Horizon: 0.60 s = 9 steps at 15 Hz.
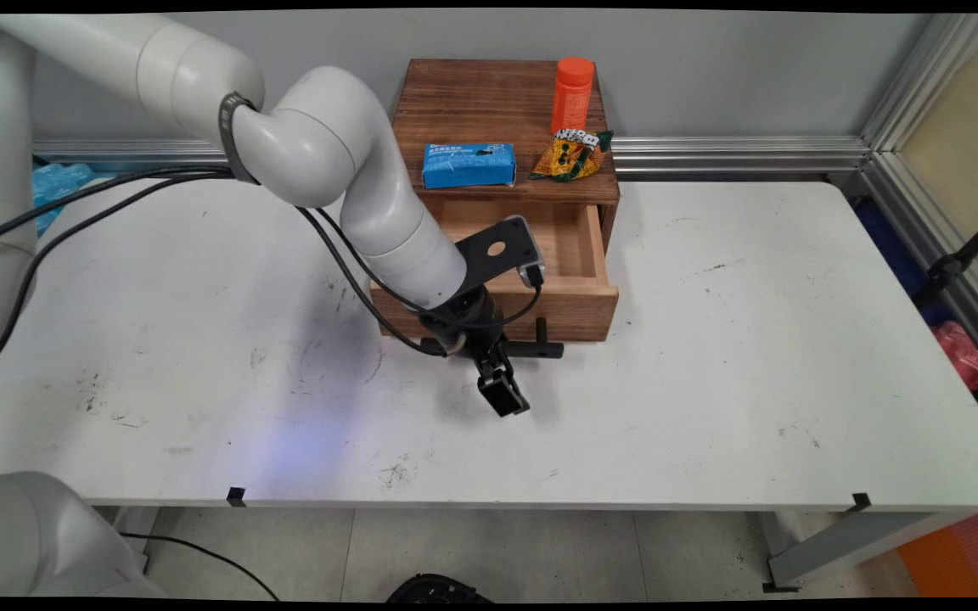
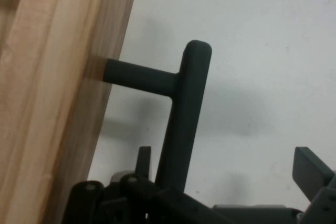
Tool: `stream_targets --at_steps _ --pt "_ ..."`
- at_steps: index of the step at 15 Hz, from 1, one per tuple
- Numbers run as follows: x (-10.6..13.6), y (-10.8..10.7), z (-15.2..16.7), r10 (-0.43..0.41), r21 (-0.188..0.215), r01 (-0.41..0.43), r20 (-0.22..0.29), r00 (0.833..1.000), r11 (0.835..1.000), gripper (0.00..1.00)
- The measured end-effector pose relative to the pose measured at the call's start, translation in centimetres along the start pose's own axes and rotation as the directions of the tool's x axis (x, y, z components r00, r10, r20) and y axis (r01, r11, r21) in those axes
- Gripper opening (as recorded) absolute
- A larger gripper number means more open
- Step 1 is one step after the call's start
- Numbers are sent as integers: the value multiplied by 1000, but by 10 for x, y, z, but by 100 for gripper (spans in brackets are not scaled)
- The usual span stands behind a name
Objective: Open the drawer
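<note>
Hanging just before the pulled-out drawer [image 1: 570, 284] of the small brown wooden cabinet [image 1: 502, 110], the black two-finger gripper [image 1: 504, 399] sits beside its black bar handle [image 1: 537, 349]; a blue box [image 1: 468, 165], orange bottle [image 1: 572, 93] and yellow snack packet [image 1: 572, 154] rest on top. Hand view: the fingers [image 2: 312, 169] stand spread, the handle [image 2: 185, 114] between them, untouched

White table [image 1: 710, 382] w/ wooden drawer box [image 1: 506, 110] at back edge, drawer open.
</note>
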Motion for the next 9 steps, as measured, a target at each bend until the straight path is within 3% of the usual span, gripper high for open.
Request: stream_targets --at_steps 9 --pt "-4 17 -1 17 -25 -16 17 1000 1000 100"
